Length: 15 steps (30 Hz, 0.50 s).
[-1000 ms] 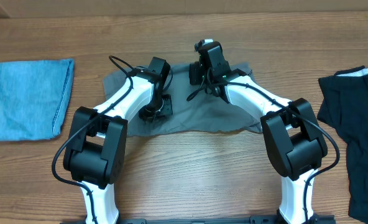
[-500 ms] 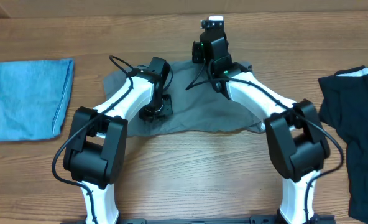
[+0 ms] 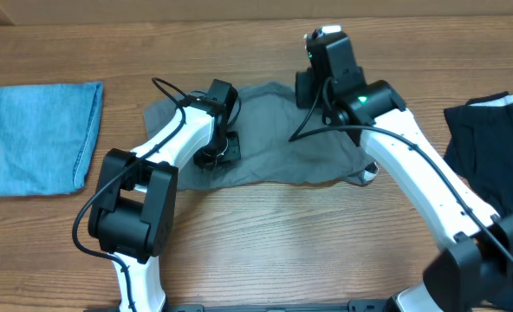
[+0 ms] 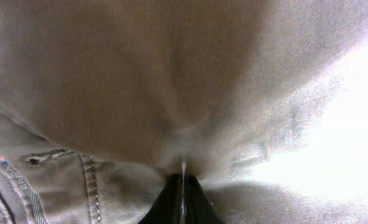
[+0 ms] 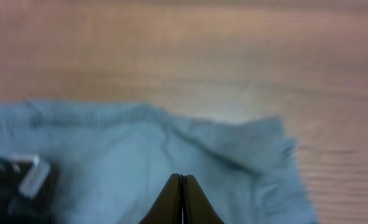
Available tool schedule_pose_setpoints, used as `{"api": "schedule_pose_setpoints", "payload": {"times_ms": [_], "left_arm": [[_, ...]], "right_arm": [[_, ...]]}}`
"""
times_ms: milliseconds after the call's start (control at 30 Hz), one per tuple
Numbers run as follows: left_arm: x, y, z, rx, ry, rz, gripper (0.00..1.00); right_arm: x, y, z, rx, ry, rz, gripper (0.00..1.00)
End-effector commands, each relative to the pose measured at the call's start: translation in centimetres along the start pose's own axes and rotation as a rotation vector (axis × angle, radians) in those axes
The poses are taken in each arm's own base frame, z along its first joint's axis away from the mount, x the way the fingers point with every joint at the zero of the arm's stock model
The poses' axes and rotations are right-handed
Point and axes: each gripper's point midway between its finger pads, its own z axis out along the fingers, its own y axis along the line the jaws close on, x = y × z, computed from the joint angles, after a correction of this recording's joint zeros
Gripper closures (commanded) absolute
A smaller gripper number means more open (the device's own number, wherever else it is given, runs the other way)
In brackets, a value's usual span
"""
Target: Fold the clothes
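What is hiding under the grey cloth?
The grey cloth lies on the wooden table, which shows around its edges. Anything beneath it is covered, so I cannot tell.

The clothes (image 3: 265, 147) are thin, soft, matt grey cloth, creased, with a stitched seam (image 4: 92, 183) in the left wrist view. The table (image 3: 282, 251) is smooth wood with visible grain. The blue denim piece (image 3: 40, 139) looks coarser. The left arm's shell (image 3: 174, 136) is glossy white plastic.

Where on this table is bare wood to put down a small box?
Bare wooden table lies in front of the wrinkled mid-grey cloth garment, along the far edge, and between it and the folded light blue denim piece. Crowded: the right arm crosses beside the black garment.
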Motion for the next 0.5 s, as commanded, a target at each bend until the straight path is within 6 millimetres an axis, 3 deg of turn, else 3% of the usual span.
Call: {"api": "schedule_pose_setpoints", "payload": {"times_ms": [0, 167, 467], "left_arm": [[3.9, -0.1, 3.7, -0.01, 0.149, 0.002, 0.92], [4.2, 0.2, 3.7, -0.023, 0.158, 0.003, 0.92], [4.2, 0.2, 3.7, -0.023, 0.158, 0.006, 0.92]], "right_arm": [[4.7, 1.8, 4.4, -0.1, 0.171, -0.001, 0.96], [7.6, 1.4, 8.6, -0.071, 0.256, 0.002, 0.96], [7.9, 0.2, 14.6, 0.005, 0.193, 0.022, 0.96]]}}
